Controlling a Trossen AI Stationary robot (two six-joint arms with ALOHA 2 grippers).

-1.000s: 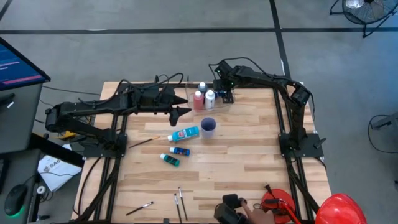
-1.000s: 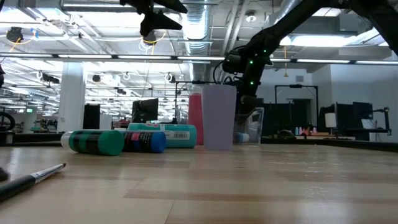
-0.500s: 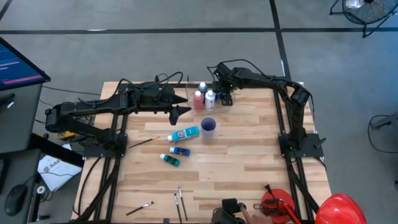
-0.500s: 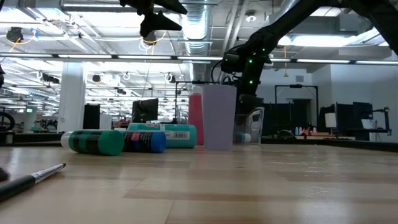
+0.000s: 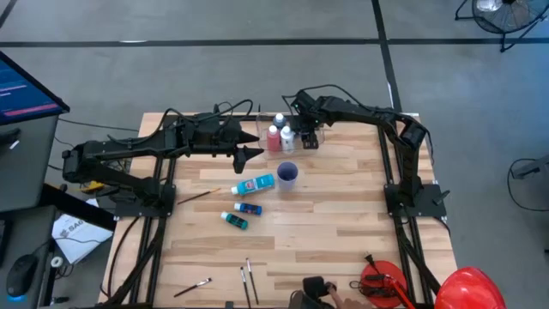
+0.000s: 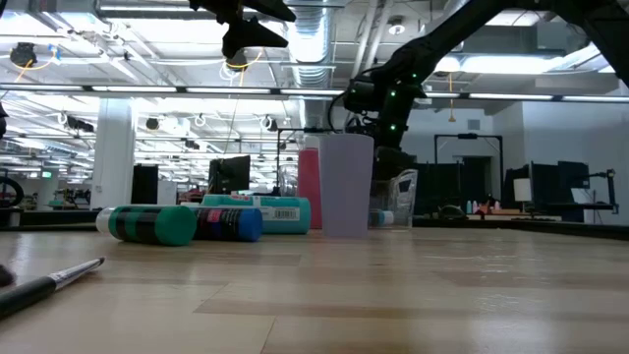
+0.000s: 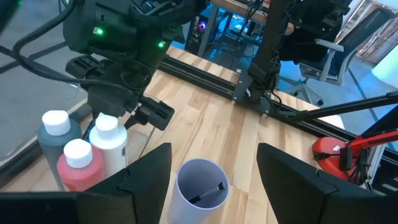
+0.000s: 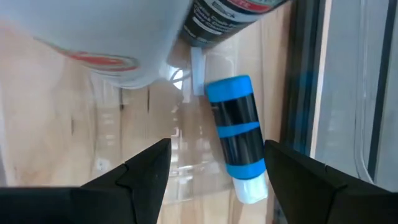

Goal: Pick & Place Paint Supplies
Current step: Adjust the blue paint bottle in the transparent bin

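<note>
Surface (image 5: 343, 215): a pale wooden top carrying both arms and all the paint supplies.

Right end effector (image 5: 302, 137): hung low over the clear tub (image 8: 186, 155) near the middle of the far edge. Its fingers (image 8: 140, 171) were spread and pinched nothing; between them the wrist view showed a small blue-and-black tube (image 8: 235, 134) lying on the tub floor.

Left end effector (image 5: 250, 154): hovered above the surface, just left of the upright bottles, pointing toward the small purple cup (image 5: 287, 173). Its fingers (image 7: 146, 171) were spread and empty.

Upright bottles: a red bottle (image 5: 274, 137) and a white bottle (image 5: 289, 135), both white-capped, stood close together near the far edge, inside the tub. A third white-capped bottle (image 7: 55, 127) showed behind them in the left wrist view.

Loose supplies: a larger light blue bottle (image 5: 255, 184), a blue tube (image 5: 249, 208) and a teal tube (image 5: 234, 221) lay on their sides near the centre. One brush (image 5: 199, 196) lay left of them; more brushes (image 5: 249, 279) lay by the near edge.

Stage, as judged: three bottles and one tube appeared placed; most supplies were not yet collected.

Risk, arms: the two end effectors worked near each other around the bottle cluster, so a reach by either could strike the other.

Risk, bottles: the upright bottles stood crowded; open fingers passing near them could tip one.

Risk, tubes: those lying on their sides could roll under an off-centre pinch.
</note>
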